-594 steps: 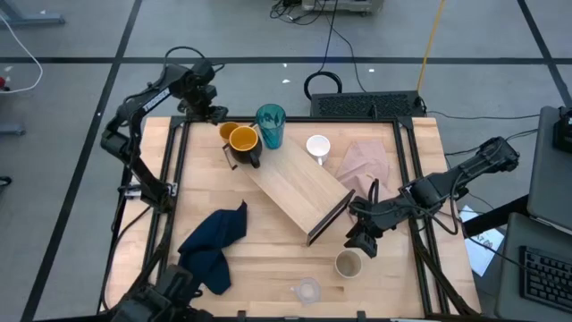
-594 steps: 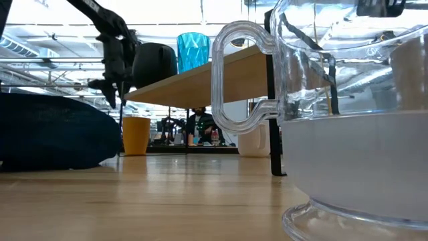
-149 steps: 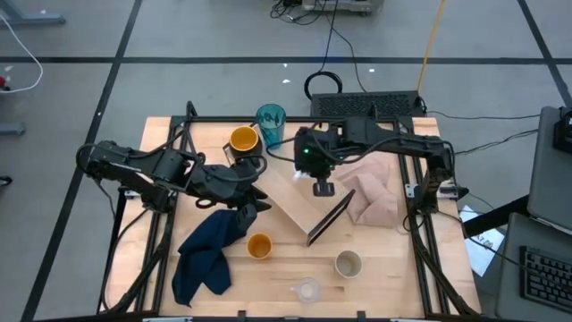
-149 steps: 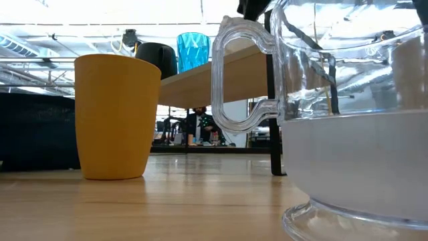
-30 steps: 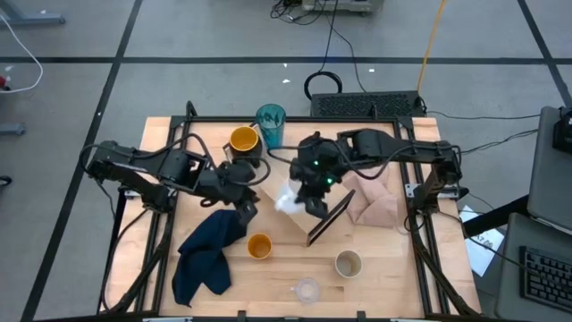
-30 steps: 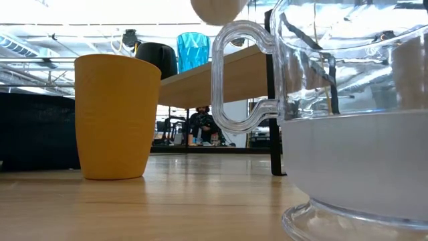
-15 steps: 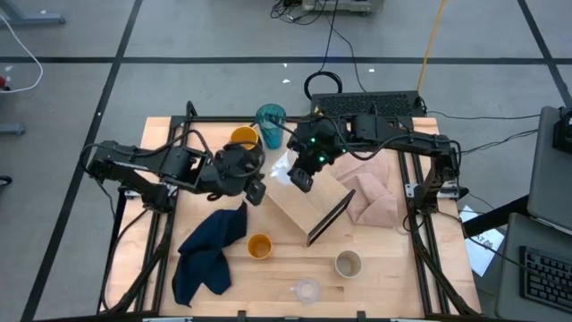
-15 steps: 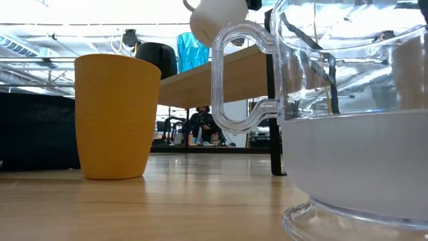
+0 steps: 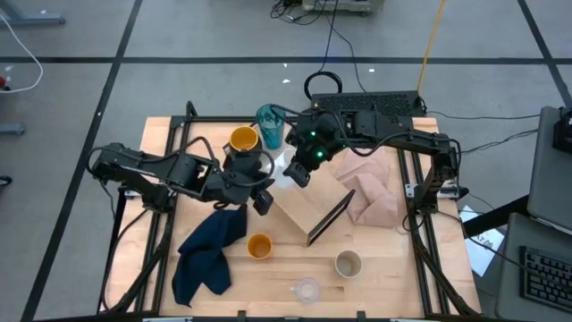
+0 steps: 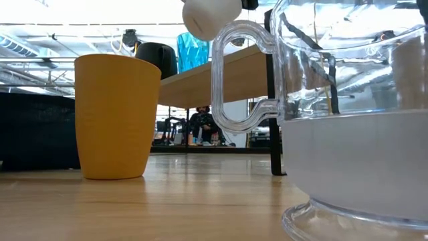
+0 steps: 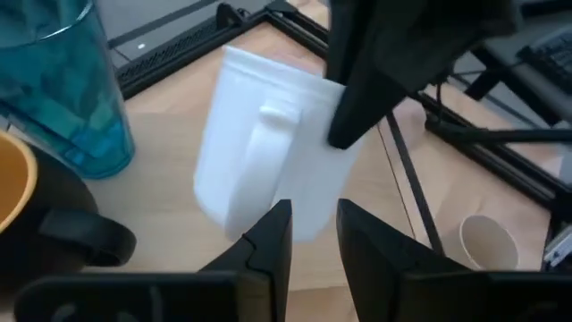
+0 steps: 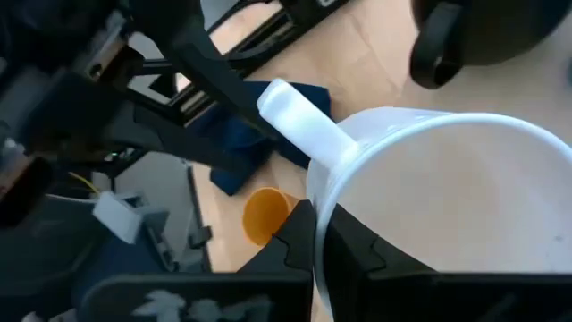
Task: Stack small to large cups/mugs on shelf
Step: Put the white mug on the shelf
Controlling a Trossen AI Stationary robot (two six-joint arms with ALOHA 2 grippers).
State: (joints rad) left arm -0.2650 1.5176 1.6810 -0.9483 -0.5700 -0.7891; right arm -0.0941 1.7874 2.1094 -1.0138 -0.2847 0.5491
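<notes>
My right gripper [image 9: 299, 170] is shut on the white mug [image 11: 268, 170] and holds it in the air over the far left end of the light-wood shelf [image 9: 308, 201]. In the low view the mug [image 10: 210, 17] hangs above the shelf [image 10: 214, 80]. My left gripper [image 9: 262, 202] is partly open beside the shelf's left edge, its fingers pointing at the mug without touching it. The teal tumbler [image 9: 270, 123] and the yellow mug [image 9: 243, 140] stand at the far edge. The small orange cup [image 9: 259, 245], the beige cup [image 9: 348, 264] and the clear cup [image 9: 307, 290] stand near the front edge. My right gripper pinches the white mug's rim [image 12: 320, 210] just beside the handle [image 12: 295, 112], one finger inside the mug [image 12: 357, 255] and one outside [image 12: 295, 246]. The fingers come from above and the far side. The mug is lifted clear and tilted, its handle turned toward my left gripper.
A dark blue cloth [image 9: 210, 250] lies on the near left, a pinkish cloth [image 9: 371, 192] to the right of the shelf. The shelf lies slantwise on the table's middle. Black frame rails [image 9: 174, 179] run along both table sides.
My right gripper has picked up the white mug from the table beyond the shelf and carried it to the shelf's far left end, and has turned it. My left gripper has moved from the table's far left corner to the shelf's left edge and has partly closed.
</notes>
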